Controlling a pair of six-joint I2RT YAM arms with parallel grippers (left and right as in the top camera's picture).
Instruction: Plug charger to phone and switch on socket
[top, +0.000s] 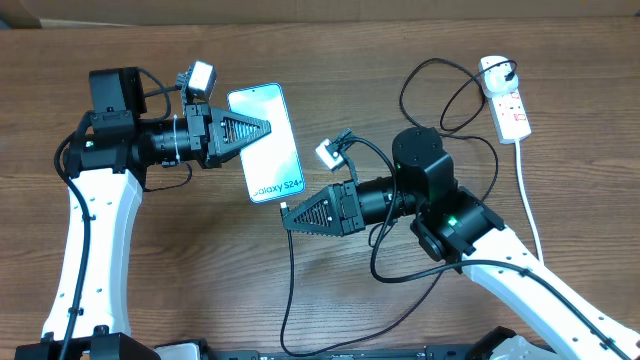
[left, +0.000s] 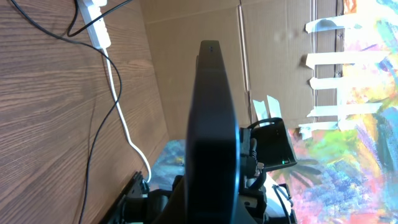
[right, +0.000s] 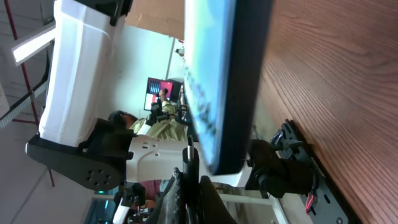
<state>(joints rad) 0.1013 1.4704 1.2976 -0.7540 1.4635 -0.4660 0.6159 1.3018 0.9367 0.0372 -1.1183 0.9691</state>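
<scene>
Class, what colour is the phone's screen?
Light blue on the phone, best seen in the overhead view.

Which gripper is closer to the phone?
Left. The left gripper grips the phone along one long edge; the right gripper sits just off its bottom end, holding the charger tip.

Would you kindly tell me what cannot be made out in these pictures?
Overhead: the right gripper covers the part of the charger just behind its tip.
Overhead: the switch on the socket is too small to read; the left wrist view cuts the socket off at its top edge.
Left wrist view: the phone's dark edge hides the fingers of the left gripper.
</scene>
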